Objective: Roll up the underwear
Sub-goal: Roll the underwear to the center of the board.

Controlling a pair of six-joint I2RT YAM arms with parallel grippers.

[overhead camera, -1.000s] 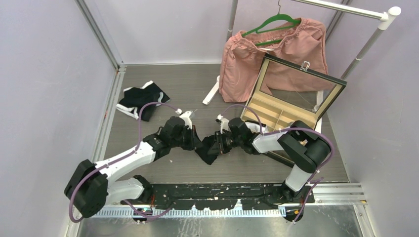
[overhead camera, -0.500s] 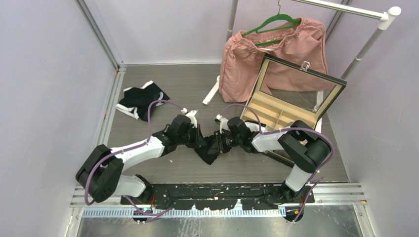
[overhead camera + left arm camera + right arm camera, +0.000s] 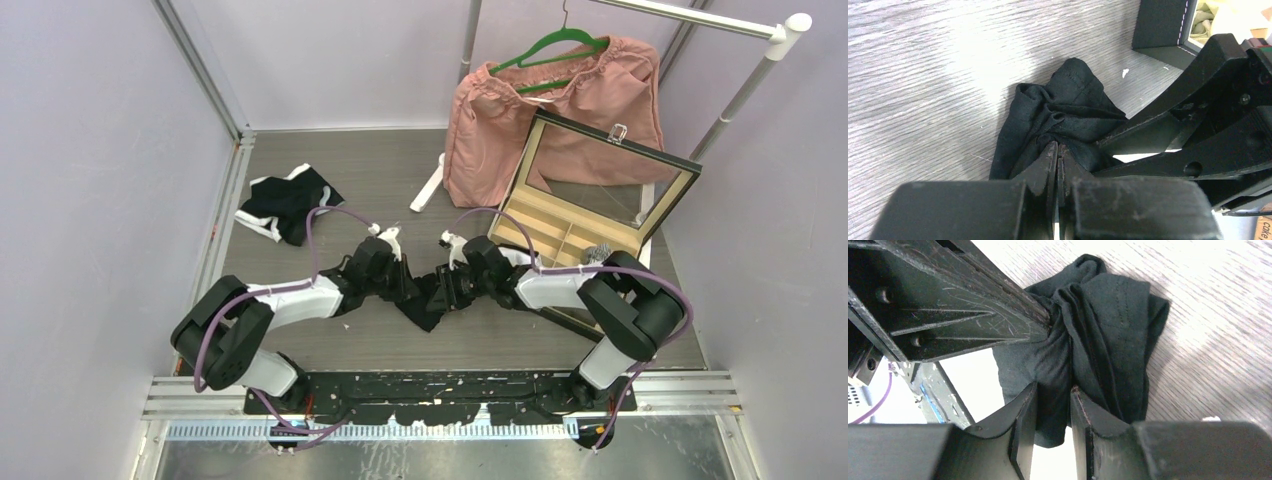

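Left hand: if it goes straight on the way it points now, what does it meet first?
Probably the table top, just under the black underwear that the left hand pinches; depth is unclear.

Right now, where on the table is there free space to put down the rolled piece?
Bare patches: between the black-and-white underwear and the left arm, and near the front edge, before both arms. Crowded: the middle, where both pincers meet on the black underwear, and the right, taken by the open box.

A pink garment (image 3: 520,110) hangs on a green hanger (image 3: 548,45) from a white rack (image 3: 745,95); an open compartment box (image 3: 585,205) sits on the grey counter (image 3: 330,160).
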